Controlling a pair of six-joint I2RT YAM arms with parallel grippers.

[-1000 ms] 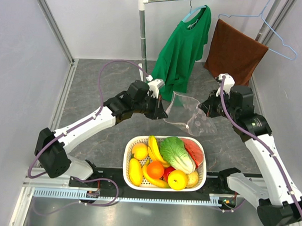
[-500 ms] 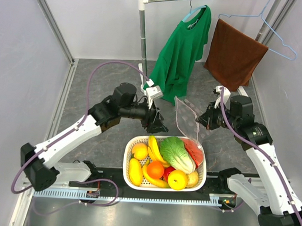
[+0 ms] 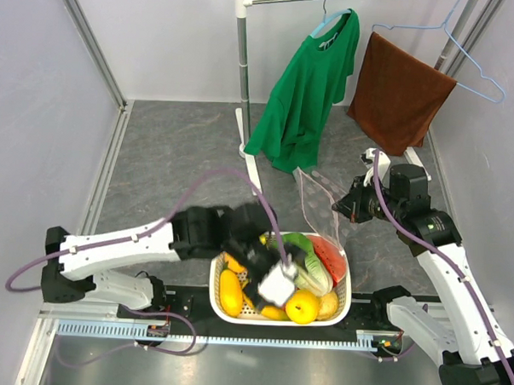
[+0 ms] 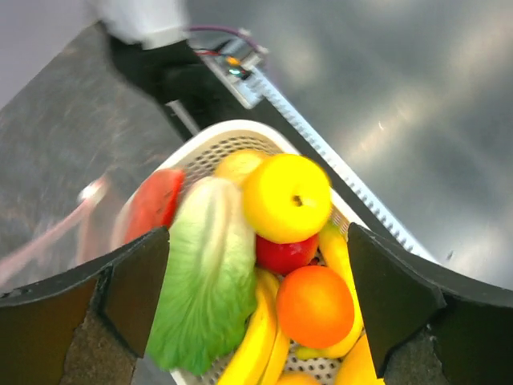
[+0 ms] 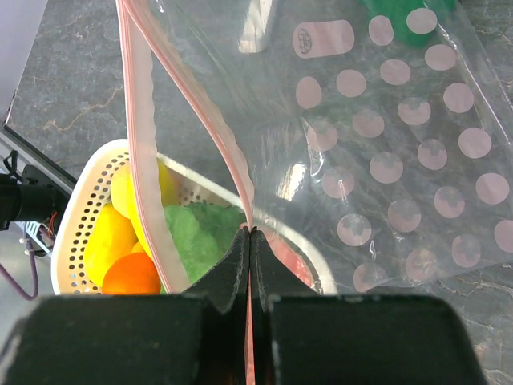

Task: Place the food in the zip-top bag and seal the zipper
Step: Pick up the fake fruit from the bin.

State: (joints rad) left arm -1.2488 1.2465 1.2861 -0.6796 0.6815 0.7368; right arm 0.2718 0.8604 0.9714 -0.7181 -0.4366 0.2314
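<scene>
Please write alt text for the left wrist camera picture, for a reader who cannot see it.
The left arm's open claw hovers over a white perforated plastic basket of toy produce. Between its dark fingers lie a leafy green cabbage head, a round yellow fruit and a round orange, none gripped.

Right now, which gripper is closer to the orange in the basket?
Left. The left gripper hovers open just above the orange in the basket; the right gripper is beyond the basket's far edge, pinching the zip-top bag.
</scene>
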